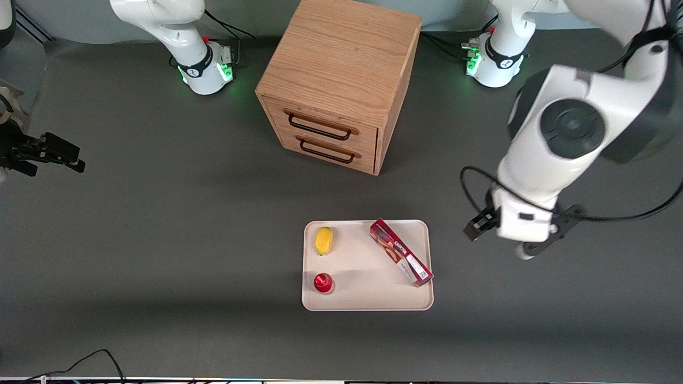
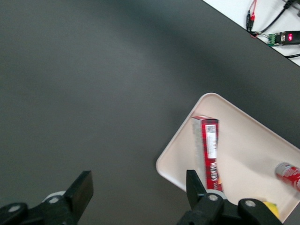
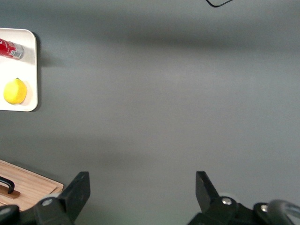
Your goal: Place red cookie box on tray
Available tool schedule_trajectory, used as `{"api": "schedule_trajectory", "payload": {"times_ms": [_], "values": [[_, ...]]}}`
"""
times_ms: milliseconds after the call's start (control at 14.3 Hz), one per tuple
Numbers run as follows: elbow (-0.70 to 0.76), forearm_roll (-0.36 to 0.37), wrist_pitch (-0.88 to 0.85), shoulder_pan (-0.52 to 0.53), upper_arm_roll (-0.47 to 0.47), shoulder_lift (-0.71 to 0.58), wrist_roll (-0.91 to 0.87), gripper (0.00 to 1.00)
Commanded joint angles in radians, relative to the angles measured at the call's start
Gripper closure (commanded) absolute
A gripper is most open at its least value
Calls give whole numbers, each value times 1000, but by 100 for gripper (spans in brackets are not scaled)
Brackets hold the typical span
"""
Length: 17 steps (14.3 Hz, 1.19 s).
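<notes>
Your gripper [image 1: 476,226] hangs over bare table at the right of the front frame, beside the tray [image 1: 368,304] and apart from it, with its fingers [image 2: 80,193] spread wide and nothing between them. The red cookie box [image 1: 400,252] already lies flat inside the tray, set on a diagonal along the edge nearest your arm, its white-label end close to the lower right corner of the tray in the front frame; it looks as if that end sits right at the rim. So the placing itself seems done, and the step in hand is a clean withdrawal. Lift straight up before you travel sideways, and keep the open fingers away from the tray's rim so you do not nudge the box off its edge. The lemon [image 1: 323,240] and the small red-capped bottle [image 1: 323,283] sit at the tray's other side, and the wooden cabinet [image 1: 341,80] stands in the upper middle; none is in your path.
</notes>
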Motion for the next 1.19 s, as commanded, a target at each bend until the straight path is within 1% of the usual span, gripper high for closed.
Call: {"api": "schedule_trajectory", "payload": {"times_ms": [0, 209, 279, 349, 419, 628, 837, 907, 1116], "values": [[-27, -41, -111, 58, -4, -94, 134, 10], [3, -98, -242, 145, -1, -172, 291, 7], [9, -106, -277, 176, -1, -195, 341, 5], [10, -106, -306, 203, -1, -218, 392, 3], [10, -107, -331, 228, 0, -240, 441, 0], [10, -109, -375, 305, 2, -280, 584, 0], [9, -109, -401, 346, 11, -303, 684, 0], [3, -112, -403, 346, 37, -326, 722, 0], [-20, -156, -397, 271, 196, -350, 861, 0]]}}
